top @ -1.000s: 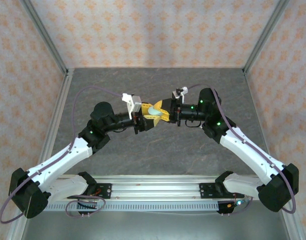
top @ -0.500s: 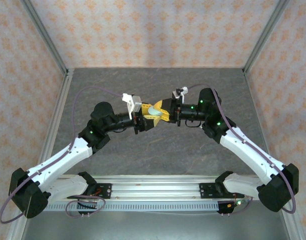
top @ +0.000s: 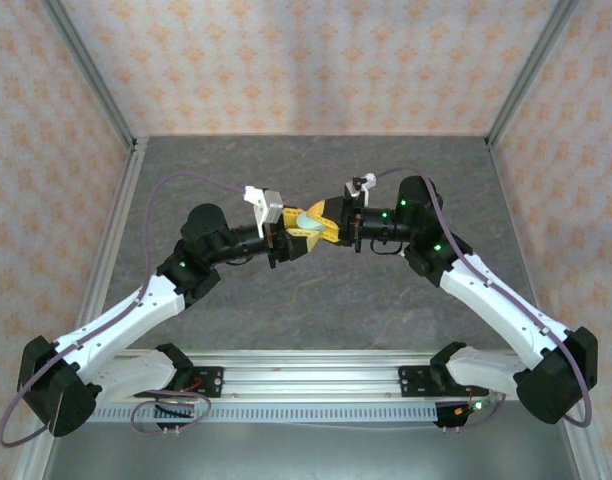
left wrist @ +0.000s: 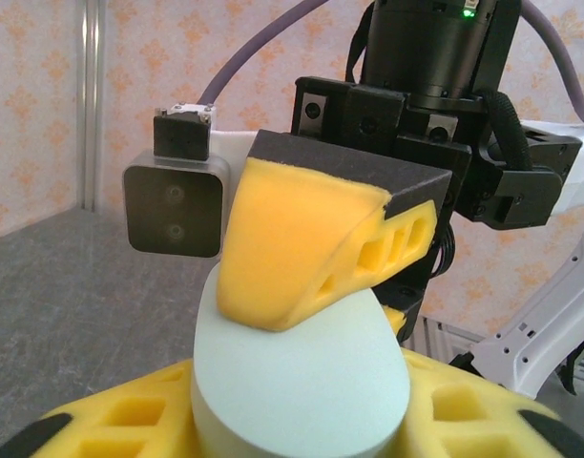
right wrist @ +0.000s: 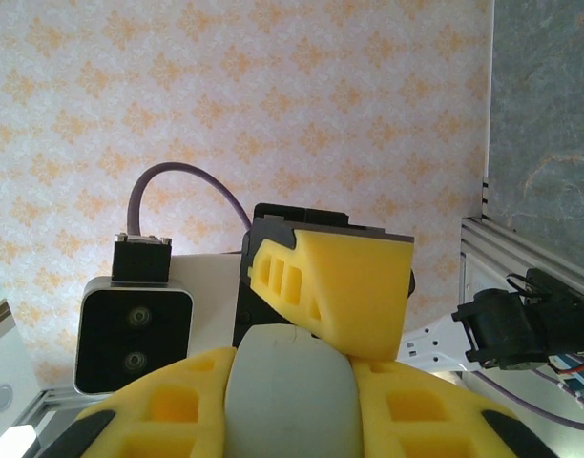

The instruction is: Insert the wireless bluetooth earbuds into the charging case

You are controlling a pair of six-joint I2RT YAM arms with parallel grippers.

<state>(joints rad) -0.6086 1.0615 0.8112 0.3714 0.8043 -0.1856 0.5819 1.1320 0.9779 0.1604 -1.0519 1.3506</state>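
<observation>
Both arms reach inward and meet above the middle of the table [top: 286, 165]. The left gripper [top: 292, 234] and the right gripper [top: 324, 226] each pinch the same mint charging case [top: 305, 219], their yellow fingers crossing over it.

We note: charging case [left wrist: 302, 382] pale mint; right end effector [top: 321, 222] fingers [left wrist: 302, 239] yellow, black-backed; tabletop [top: 316, 310] dark grey, veined; walls [top: 306, 60] peach, orange floral motif.

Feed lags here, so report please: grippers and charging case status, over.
Left gripper and right gripper both shut on charging case, midair over table. Earbuds: cannot tell if inside. Jaws of both crowd the case.
</observation>
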